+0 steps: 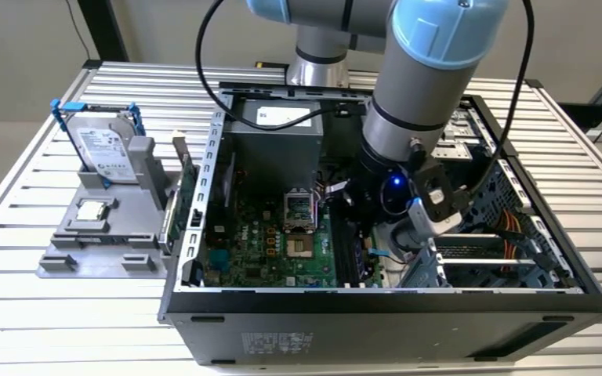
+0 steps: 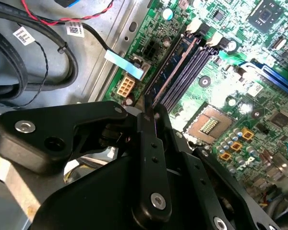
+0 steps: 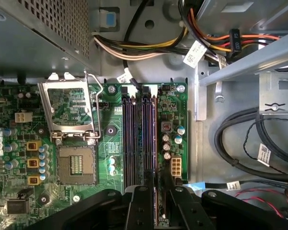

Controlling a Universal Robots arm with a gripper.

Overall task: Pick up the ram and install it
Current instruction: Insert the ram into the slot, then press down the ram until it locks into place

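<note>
A slatted metal table [image 1: 29,235] carries an open computer case [image 1: 385,305] and, toward the exterior view's left, a grey holder [image 1: 97,243] with a hard drive [image 1: 103,149] in a blue frame and a small square processor chip [image 1: 92,210]. The arm reaches down into the case, its gripper [image 1: 400,235] low over the motherboard [image 1: 270,243]. In both wrist views the black fingers [image 3: 140,206] are drawn close together around the upper edge of the ram [image 3: 155,143], a thin dark stick standing on edge in the outermost of the parallel memory slots [image 3: 134,134], beside the open processor socket [image 3: 77,165]. In the second wrist view the ram [image 2: 170,64] runs away from the fingertips along its slot towards the white end latches [image 2: 197,26]. Whether it is fully seated cannot be told.

Handling, as a judgement: the stick is light and stiff yet fragile; its chips and contact edge are best left untouched. A hold on the two flat faces near the mid-length of the top edge, as here, keeps it upright and spreads downward pressure evenly.
</note>
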